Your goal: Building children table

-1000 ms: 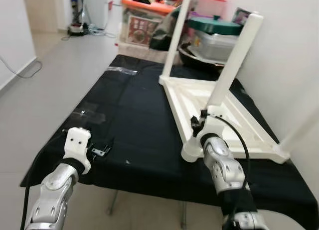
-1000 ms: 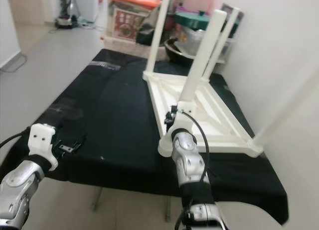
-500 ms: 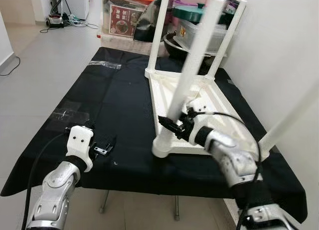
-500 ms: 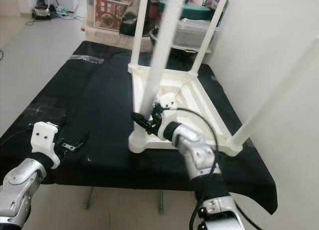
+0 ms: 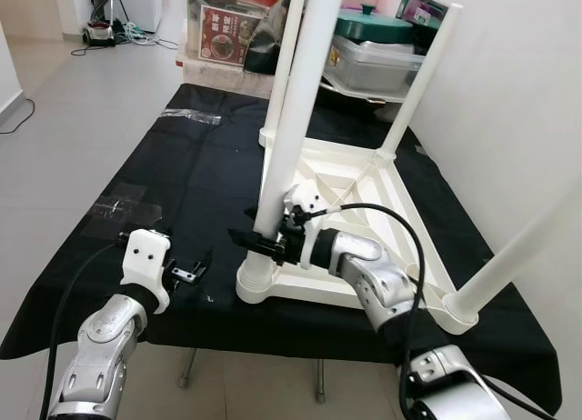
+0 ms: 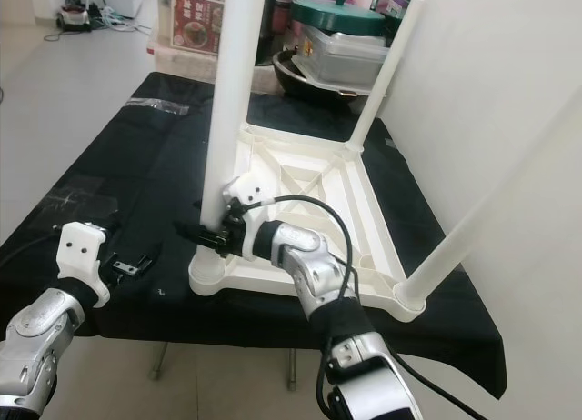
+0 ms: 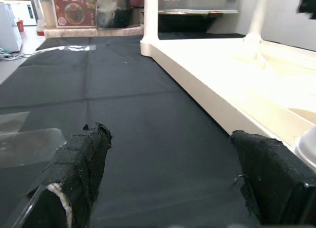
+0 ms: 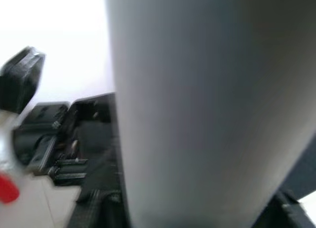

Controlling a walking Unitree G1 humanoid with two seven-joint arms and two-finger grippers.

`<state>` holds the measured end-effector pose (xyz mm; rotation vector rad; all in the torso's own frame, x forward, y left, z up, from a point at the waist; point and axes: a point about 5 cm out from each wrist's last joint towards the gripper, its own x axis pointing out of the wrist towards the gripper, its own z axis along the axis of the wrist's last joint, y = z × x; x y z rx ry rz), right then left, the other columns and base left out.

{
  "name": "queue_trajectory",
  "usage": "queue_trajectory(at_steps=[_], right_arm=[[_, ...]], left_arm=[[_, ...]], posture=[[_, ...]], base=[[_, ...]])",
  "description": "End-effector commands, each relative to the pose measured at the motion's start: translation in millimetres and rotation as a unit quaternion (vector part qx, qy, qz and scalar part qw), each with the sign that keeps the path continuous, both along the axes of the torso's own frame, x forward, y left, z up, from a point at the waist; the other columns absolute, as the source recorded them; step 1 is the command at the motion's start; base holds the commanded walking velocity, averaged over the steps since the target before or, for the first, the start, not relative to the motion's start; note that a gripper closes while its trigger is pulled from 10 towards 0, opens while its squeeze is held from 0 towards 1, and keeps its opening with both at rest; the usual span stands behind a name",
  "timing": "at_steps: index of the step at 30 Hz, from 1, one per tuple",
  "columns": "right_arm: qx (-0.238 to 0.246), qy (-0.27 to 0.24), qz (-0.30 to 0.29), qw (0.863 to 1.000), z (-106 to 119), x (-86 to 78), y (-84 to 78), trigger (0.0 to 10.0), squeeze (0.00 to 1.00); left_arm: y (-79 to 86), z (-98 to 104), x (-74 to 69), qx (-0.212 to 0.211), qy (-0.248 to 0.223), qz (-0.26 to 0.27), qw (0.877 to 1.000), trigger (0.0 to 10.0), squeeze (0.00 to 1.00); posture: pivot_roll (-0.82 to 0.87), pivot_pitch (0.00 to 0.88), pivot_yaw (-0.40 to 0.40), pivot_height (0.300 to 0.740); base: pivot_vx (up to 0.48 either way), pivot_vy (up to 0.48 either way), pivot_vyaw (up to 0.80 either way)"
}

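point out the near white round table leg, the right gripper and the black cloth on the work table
near white round table leg [image 5: 293,111], left eye view, mid shaft
right gripper [image 5: 244,241], left eye view, between its black fingertips at the leg's base
black cloth [image 5: 195,179], left eye view, bare patch left of the upturned tabletop

Smooth white plastic table [image 5: 364,179], matt black cloth [image 5: 195,193], fuzzy black tool pads [image 7: 81,156]

white upturned table [image 5: 359,188]; black cloth [image 5: 191,193]; green lid [image 5: 386,25]; black end effector fingers [image 7: 81,161]
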<state>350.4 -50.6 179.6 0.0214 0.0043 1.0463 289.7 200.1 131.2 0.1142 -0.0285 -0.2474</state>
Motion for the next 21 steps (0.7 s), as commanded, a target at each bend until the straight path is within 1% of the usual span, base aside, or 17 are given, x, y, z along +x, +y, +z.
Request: queue_trajectory(at_steps=[1, 2, 3, 6, 7, 8, 9, 10, 11, 14, 15, 16, 17, 18, 19, 20, 21], right_arm=[[0.003, 0.008, -0.118, 0.993, -0.3, 16.6, -18.9, 0.0, 0.0], [-0.006, 0.022, -0.196, 0.98, -4.3, 22.9, -29.3, 0.0, 0.0], [-0.006, 0.022, -0.196, 0.98, -4.3, 22.9, -29.3, 0.0, 0.0], [-0.018, 0.036, -0.277, 0.96, -9.3, 28.1, -41.1, 0.0, 0.0], [-0.029, 0.063, -0.399, 0.914, -21.4, 29.1, -65.0, 0.0, 0.0], [-0.038, 0.082, -0.476, 0.875, -30.1, 27.0, -81.8, 0.0, 0.0], [-0.038, 0.082, -0.476, 0.875, -30.1, 27.0, -81.8, 0.0, 0.0], [-0.05, 0.079, -0.555, 0.827, -38.2, 18.5, -100.5, 0.0, 0.0], [-0.059, 0.07, -0.597, 0.797, -43.2, 11.4, -111.0, 0.0, 0.0], [-0.067, 0.083, -0.599, 0.794, -51.5, 2.6, -109.8, 0.0, 0.0], [-0.074, 0.092, -0.58, 0.806, -57.4, -5.0, -101.6, 8.7, 0.0], [-0.074, 0.092, -0.58, 0.806, -57.4, -5.0, -101.6, 8.7, 0.0], [-0.059, 0.091, -0.531, 0.84, -55.6, -8.4, -87.0, 10.0, 0.0], [-0.036, 0.085, -0.491, 0.866, -50.4, -9.3, -75.2, 10.0, 0.0], [-0.036, 0.085, -0.491, 0.866, -50.4, -9.3, -75.2, 10.0, 0.0], [-0.006, 0.075, -0.45, 0.89, -41.2, -6.8, -67.0, 10.0, 1.0], [-0.006, 0.075, -0.45, 0.89, -41.2, -6.8, -67.0, 10.0, 1.0]], left_arm=[[-4.8, -3.1, -0.6, -0.008, 0.004, -0.01, 1.0, 10.0, 0.0], [-4.9, -3.0, -0.8, -0.009, 0.003, -0.01, 1.0, 10.0, 0.0], [-4.9, -3.0, -0.8, -0.009, 0.003, -0.01, 1.0, 10.0, 0.0], [-5.0, -3.0, -1.1, -0.01, 0.003, -0.011, 1.0, 10.0, 0.0], [-5.0, -3.0, -1.5, -0.01, 0.003, -0.011, 1.0, 10.0, 0.0], [-5.0, -3.0, -1.9, -0.011, 0.002, -0.011, 1.0, 10.0, 0.0], [-5.0, -3.0, -1.9, -0.011, 0.002, -0.011, 1.0, 10.0, 0.0], [-5.1, -3.0, -2.2, -0.011, 0.002, -0.011, 1.0, 10.0, 0.0], [-5.1, -2.9, -2.3, -0.011, 0.002, -0.011, 1.0, 10.0, 0.0], [-4.7, -3.0, -2.5, -0.011, 0.002, -0.011, 1.0, 10.0, 0.0], [-4.3, -3.1, -2.5, -0.01, 0.002, -0.012, 1.0, 10.0, 0.0], [-4.3, -3.1, -2.5, -0.01, 0.002, -0.012, 1.0, 10.0, 0.0], [-3.9, -3.2, -2.5, -0.009, 0.003, -0.013, 1.0, 10.0, 0.0], [-3.4, -3.5, -2.3, -0.008, 0.003, -0.014, 1.0, 10.0, 0.0], [-3.4, -3.5, -2.3, -0.008, 0.003, -0.014, 1.0, 10.0, 0.0], [-3.3, -3.7, -2.2, -0.007, 0.004, -0.015, 1.0, 10.0, 0.0], [-3.3, -3.7, -2.2, -0.007, 0.004, -0.015, 1.0, 10.0, 0.0]], posture=[[0.17, 0.0, -0.213, 0.74], [0.16, 0.0, -0.213, 0.74], [0.16, 0.0, -0.213, 0.74], [0.16, 0.0, -0.213, 0.74], [0.15, 0.0, -0.209, 0.74], [0.15, 0.0, -0.209, 0.74], [0.15, 0.0, -0.209, 0.74], [0.15, 0.0, -0.209, 0.74], [0.15, 0.0, -0.209, 0.74], [0.14, 0.0, -0.2, 0.74], [0.14, 0.0, -0.199, 0.74], [0.14, 0.0, -0.199, 0.74], [0.14, 0.0, -0.193, 0.74], [0.14, 0.0, -0.19, 0.74], [0.14, 0.0, -0.19, 0.74], [0.14, 0.0, -0.19, 0.74], [0.14, 0.0, -0.19, 0.74]], base=[[0.0, 0.0, 0.0], [0.0, 0.0, 0.0], [0.0, 0.0, 0.0], [0.0, 0.0, 0.0], [0.0, 0.0, 0.0], [0.0, 0.0, 0.0], [0.0, 0.0, 0.0], [0.0, 0.0, 0.0], [0.0, 0.0, 0.0], [0.0, 0.0, 0.0], [0.0, 0.0, 0.0], [0.0, 0.0, 0.0], [0.0, 0.0, 0.0], [0.0, 0.0, 0.0], [0.0, 0.0, 0.0], [0.0, 0.0, 0.0], [0.0, 0.0, 0.0]])
